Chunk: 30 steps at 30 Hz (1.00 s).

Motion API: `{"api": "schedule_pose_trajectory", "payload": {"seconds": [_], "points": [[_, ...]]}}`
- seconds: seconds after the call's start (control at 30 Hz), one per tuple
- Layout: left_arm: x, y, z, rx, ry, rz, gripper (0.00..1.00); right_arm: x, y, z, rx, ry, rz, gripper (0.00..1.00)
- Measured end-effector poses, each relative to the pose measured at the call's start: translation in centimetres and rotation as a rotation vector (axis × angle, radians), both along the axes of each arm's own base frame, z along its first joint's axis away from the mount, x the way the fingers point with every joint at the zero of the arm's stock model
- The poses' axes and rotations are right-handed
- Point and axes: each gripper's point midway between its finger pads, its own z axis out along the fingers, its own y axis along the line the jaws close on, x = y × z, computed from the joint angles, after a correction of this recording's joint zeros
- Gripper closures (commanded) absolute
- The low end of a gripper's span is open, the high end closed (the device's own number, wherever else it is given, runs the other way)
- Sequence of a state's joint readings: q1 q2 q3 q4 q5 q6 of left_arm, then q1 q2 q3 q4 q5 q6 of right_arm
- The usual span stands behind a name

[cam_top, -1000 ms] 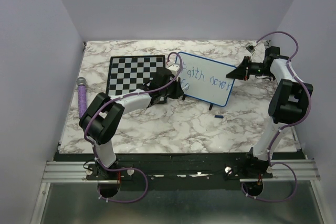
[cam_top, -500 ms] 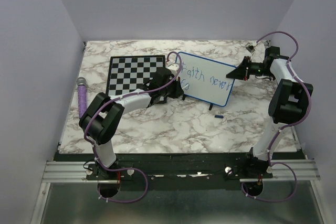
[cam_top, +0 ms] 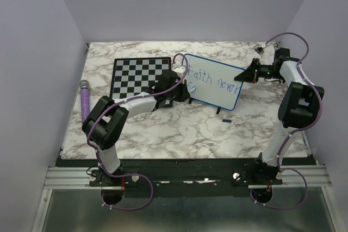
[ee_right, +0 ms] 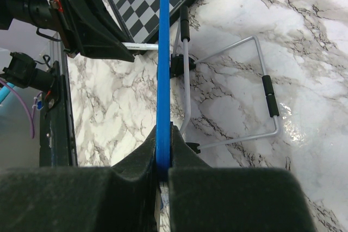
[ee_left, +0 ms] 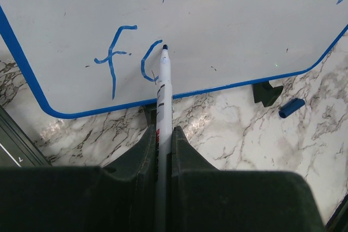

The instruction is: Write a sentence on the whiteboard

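The whiteboard, white with a blue frame, stands tilted at mid-table. The sentence reads "Faith never" on its top line. A second line starts with "f" and a curved stroke. My left gripper is shut on a white marker. The marker's tip touches the board at the top of the curved stroke. My right gripper is shut on the board's blue right edge.
A checkered chessboard lies left of the whiteboard. A purple stick lies at the table's left edge. The blue marker cap lies in front of the board. A wire stand props the board from behind.
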<state>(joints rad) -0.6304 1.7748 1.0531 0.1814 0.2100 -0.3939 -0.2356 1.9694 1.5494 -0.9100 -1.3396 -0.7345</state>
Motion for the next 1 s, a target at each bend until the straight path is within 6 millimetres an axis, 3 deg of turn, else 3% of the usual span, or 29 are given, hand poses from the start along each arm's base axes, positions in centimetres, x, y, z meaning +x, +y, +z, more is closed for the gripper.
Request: {"api": "schedule_pose_trajectory", "payload": {"seconds": [1.0], "points": [[-1.1,0.0,-1.1,0.009,0.049,-0.033,1.0,0.0,0.0,0.0,0.0,0.0,0.0,0.99]]}}
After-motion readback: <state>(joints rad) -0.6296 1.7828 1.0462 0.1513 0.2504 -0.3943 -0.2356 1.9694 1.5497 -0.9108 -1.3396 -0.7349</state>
